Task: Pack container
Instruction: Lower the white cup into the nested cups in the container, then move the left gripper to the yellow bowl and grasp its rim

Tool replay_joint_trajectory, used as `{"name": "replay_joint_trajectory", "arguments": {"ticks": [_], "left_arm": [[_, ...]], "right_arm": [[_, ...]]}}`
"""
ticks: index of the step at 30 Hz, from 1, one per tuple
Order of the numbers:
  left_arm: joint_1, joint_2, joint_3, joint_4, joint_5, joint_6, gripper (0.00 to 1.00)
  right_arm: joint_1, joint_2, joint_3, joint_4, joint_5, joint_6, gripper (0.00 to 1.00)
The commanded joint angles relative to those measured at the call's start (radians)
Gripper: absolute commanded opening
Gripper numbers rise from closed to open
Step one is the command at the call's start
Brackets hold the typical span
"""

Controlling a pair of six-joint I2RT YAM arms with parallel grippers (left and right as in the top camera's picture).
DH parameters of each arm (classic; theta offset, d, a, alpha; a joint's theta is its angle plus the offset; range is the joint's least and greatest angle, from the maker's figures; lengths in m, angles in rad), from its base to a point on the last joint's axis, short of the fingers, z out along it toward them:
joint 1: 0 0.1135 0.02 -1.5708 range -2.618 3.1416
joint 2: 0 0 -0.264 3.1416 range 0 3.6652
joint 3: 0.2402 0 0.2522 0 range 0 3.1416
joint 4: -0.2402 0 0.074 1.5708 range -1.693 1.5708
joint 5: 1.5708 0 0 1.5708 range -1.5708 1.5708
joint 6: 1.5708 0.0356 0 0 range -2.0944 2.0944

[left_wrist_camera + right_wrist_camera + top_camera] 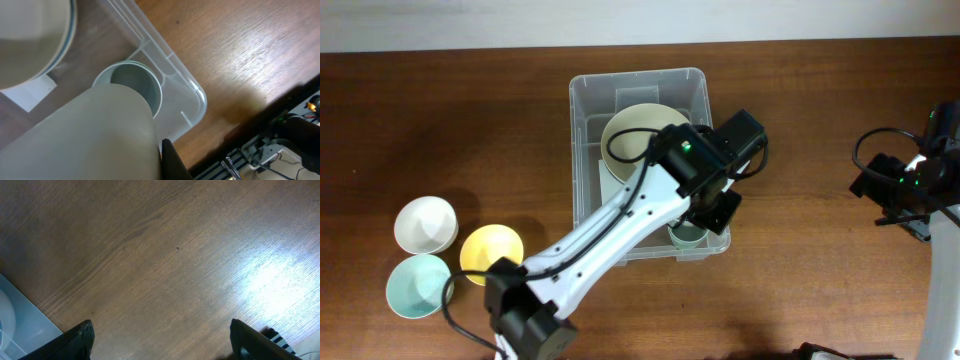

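Pack container, partway through. The left gripper (718, 208) hangs over the near right corner of the container (578, 150), which stands mid-table. Directly beneath the gripper, tucked into that corner, stands a small grey-green cup (135, 82), and behind the gripper, toward the far wall, a large cream bowl (635, 135) rests on the base. In the left wrist view a pale beige rounded object (85, 135) fills the foreground against the one dark finger (172, 160) that shows. It may be a further cup carried in, and the jaws are clamped on it. The right gripper (165, 342) hovers well off to the container's right with its fingers spread wide and nothing between them, only bare table (175, 250) below. Judged from this layout, two items are packed. A white bowl (425, 222), a yellow bowl (490, 248) and a teal bowl (418, 285), grouped far to the left gripper's rear beside the arm's base, lie outside the container and appear left to pack. A white label (30, 92) lies on the container's base, and no writing on it is legible.
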Motion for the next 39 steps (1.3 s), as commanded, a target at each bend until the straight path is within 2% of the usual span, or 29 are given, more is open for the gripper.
{"name": "replay_joint_trajectory", "arguments": {"ticks": [1,5,6,7,8,9,12,15,21,26,31,35,39], "left_arm": [[0.001,0.048,-0.006,-0.003,0.012,-0.002,0.01],[0.001,0.074,-0.006,-0.004,0.012,-0.002,0.04],[0.001,0.076,-0.006,-0.005,0.012,-0.002,0.19],[0.001,0.077,-0.006,-0.005,0.012,-0.002,0.4],[0.001,0.077,-0.006,-0.005,0.011,-0.002,0.54],[0.001,0.077,-0.006,-0.004,0.008,-0.002,0.61],[0.008,0.075,-0.004,-0.008,-0.014,-0.002,0.62],[0.048,0.05,0.008,-0.034,-0.095,-0.024,0.62],[0.252,-0.126,0.013,-0.065,-0.265,-0.082,0.63],[0.578,-0.274,0.012,-0.146,-0.263,-0.136,0.69],[0.86,-0.311,-0.035,-0.225,-0.233,-0.14,0.71],[0.962,-0.311,-0.178,-0.16,-0.177,-0.089,0.72],[0.972,-0.311,-0.412,-0.027,-0.117,-0.085,0.72]], "right_arm": [[-0.005,-0.019,0.01,0.001,-0.006,0.008,0.82],[-0.005,-0.019,0.01,0.001,-0.005,0.007,0.83],[-0.005,-0.019,0.01,0.001,-0.006,0.008,0.83],[-0.005,-0.019,0.01,0.001,-0.005,0.007,0.83],[-0.005,-0.019,0.01,0.001,-0.005,0.007,0.83],[-0.005,-0.019,0.01,0.002,-0.005,0.003,0.82],[-0.005,-0.019,0.01,0.003,-0.006,-0.011,0.83],[-0.005,-0.019,0.01,0.003,-0.005,-0.014,0.82],[-0.005,-0.019,0.01,0.004,-0.002,-0.015,0.83],[-0.005,-0.019,0.01,0.004,0.005,-0.015,0.83],[-0.005,-0.019,0.01,0.006,0.005,-0.015,0.83],[-0.005,-0.018,0.01,0.008,0.005,-0.015,0.83],[-0.005,-0.018,0.01,0.008,0.005,-0.015,0.83]]}}
